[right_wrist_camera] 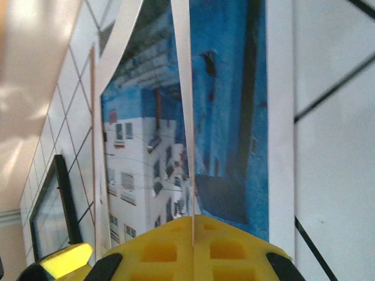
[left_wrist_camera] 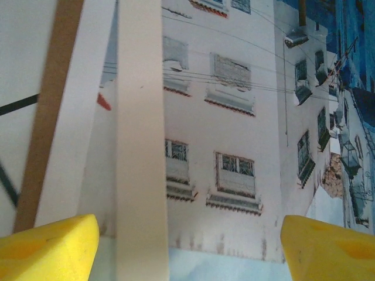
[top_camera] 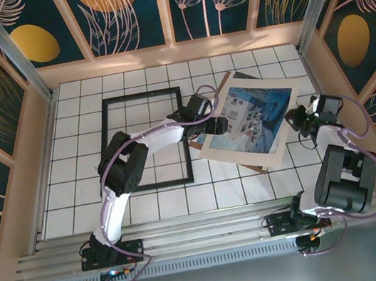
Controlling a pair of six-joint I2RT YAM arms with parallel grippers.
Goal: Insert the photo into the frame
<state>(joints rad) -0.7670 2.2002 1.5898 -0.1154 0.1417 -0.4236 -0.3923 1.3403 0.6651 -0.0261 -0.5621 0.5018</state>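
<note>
The photo (top_camera: 260,115), a blue-toned print of pale buildings, lies tilted right of the frame (top_camera: 111,147), a thin black rectangle flat on the tiles. A cream mat sheet (top_camera: 248,155) borders the photo. My left gripper (top_camera: 215,123) is open at the photo's left side; its yellow fingertips (left_wrist_camera: 50,249) stand wide apart over the print (left_wrist_camera: 234,117), with a cream mat strip (left_wrist_camera: 140,146) crossing close to the camera. My right gripper (top_camera: 299,120) is at the right edge, shut (right_wrist_camera: 192,234) on the thin cream sheet (right_wrist_camera: 184,117) seen edge-on, above the photo (right_wrist_camera: 228,117).
A brown backing board (top_camera: 254,167) sticks out under the mat, and its edge (left_wrist_camera: 50,117) shows left of the print. The black frame (right_wrist_camera: 64,193) shows far left in the right wrist view. Cage walls close in the white tiled floor (top_camera: 81,194) on three sides.
</note>
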